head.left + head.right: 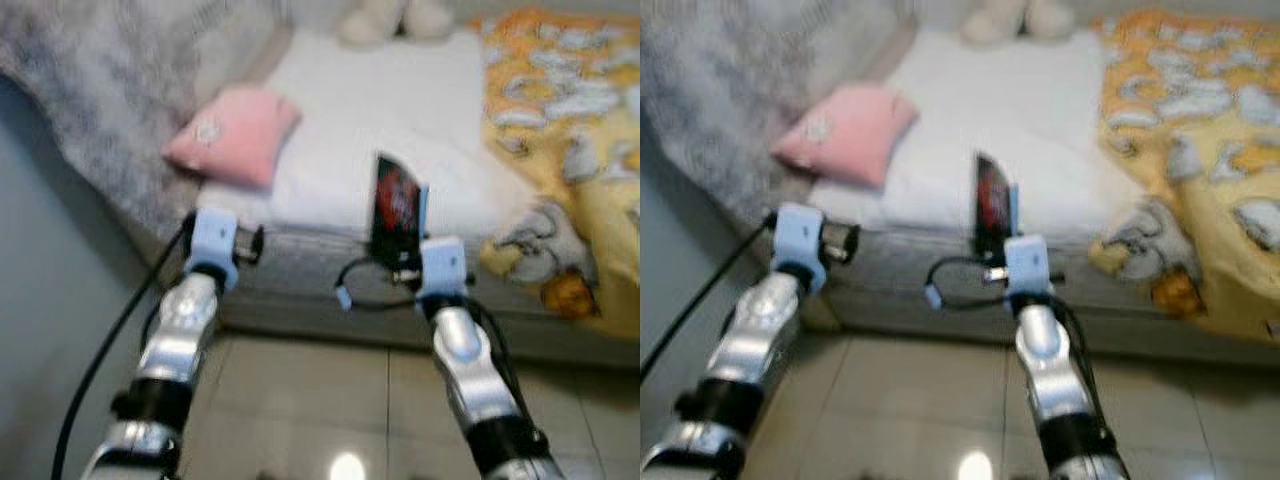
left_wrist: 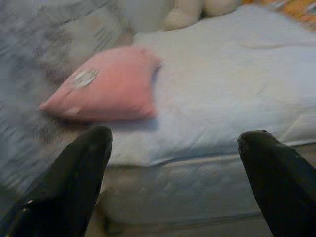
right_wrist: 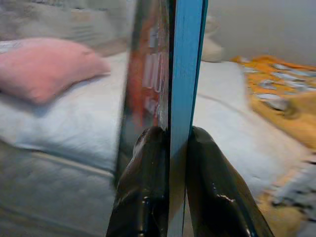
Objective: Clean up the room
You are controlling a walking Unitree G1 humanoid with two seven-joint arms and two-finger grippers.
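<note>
We stood at the foot edge of a bed (image 1: 300,300), our head camera looking down over both silver arms, the picture somewhat blurred. Our right gripper (image 3: 170,148) was closed tight on a thin book (image 1: 398,205), its two black fingers (image 3: 143,187) pinching the lower edge from either side. The book stood upright in that grip, dark cover with red print on one face and a bright blue edge showing on the other, held just above the near edge of the white sheet (image 1: 400,110). Our left gripper (image 2: 173,163) hung in front of the mattress side with its fingers (image 2: 74,182) spread wide and nothing between them.

A pink pillow (image 1: 235,135) lay on the sheet near the bed's left side, its far edge against a grey fuzzy blanket (image 1: 90,90) that draped down that side. An orange and yellow blanket (image 1: 570,130) with grey figures covered the right part of the bed and hung over its near corner. At the far end of the sheet sat a pale plush toy (image 1: 390,18), only its lower part visible. Pale tiled floor (image 1: 320,400) lay beneath our arms, and a black cable (image 1: 110,340) ran along our left arm.
</note>
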